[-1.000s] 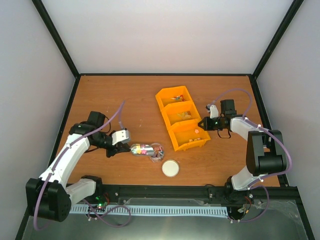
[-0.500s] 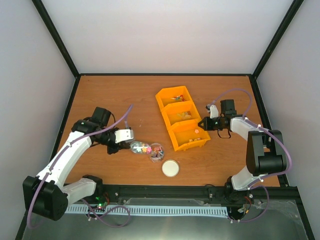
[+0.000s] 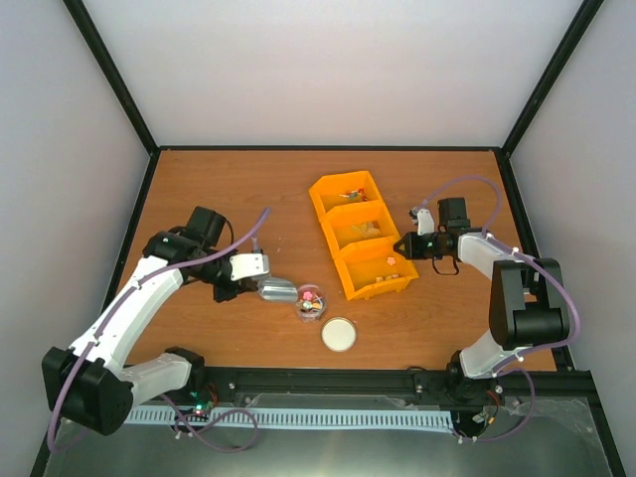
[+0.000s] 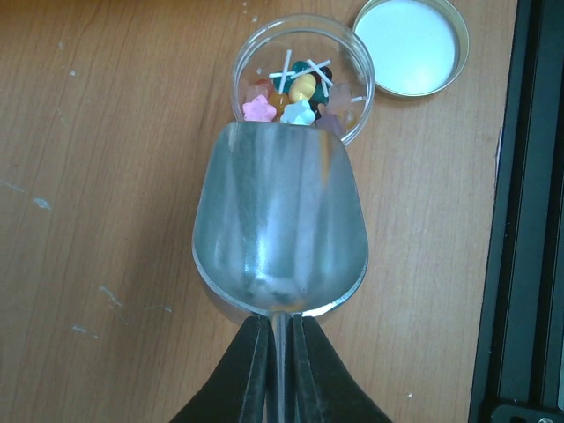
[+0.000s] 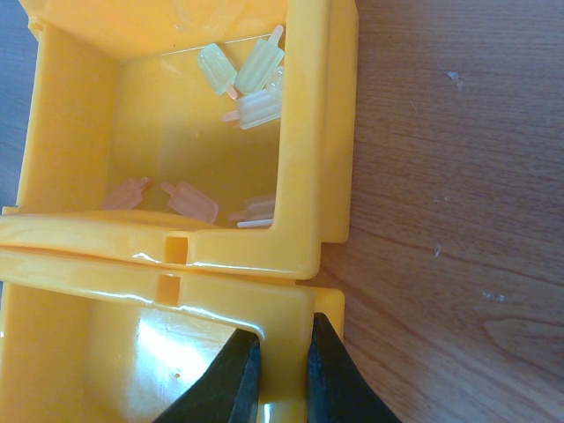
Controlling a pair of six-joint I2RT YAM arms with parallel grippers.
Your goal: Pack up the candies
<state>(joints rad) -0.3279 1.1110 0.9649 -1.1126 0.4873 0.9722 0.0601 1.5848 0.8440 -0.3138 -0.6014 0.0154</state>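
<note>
My left gripper [image 4: 280,322] is shut on the thin handle of a metal scoop [image 4: 280,229]. The scoop's bowl shows bare and its lip rests over the rim of a small clear jar [image 4: 352,62]. Mixed-colour candies [image 4: 295,92] lie inside the jar. From above, the scoop [image 3: 276,289] touches the jar [image 3: 311,301] just in front of the left gripper [image 3: 250,286]. My right gripper [image 5: 280,357] is shut on the wall of the nearest yellow bin [image 5: 291,308]. The neighbouring bin [image 5: 304,132] holds pale popsicle-shaped candies [image 5: 247,88].
The jar's white lid [image 3: 339,334] lies flat on the wood right of the jar, and shows as the lid [image 4: 410,44] in the left wrist view. Three joined yellow bins [image 3: 350,211] stand mid-table. The black front rail [image 4: 529,220] runs close by.
The left arm tipped the scoop at the jar. The candies that lay in the scoop now sit in the jar. The right arm has not moved.
</note>
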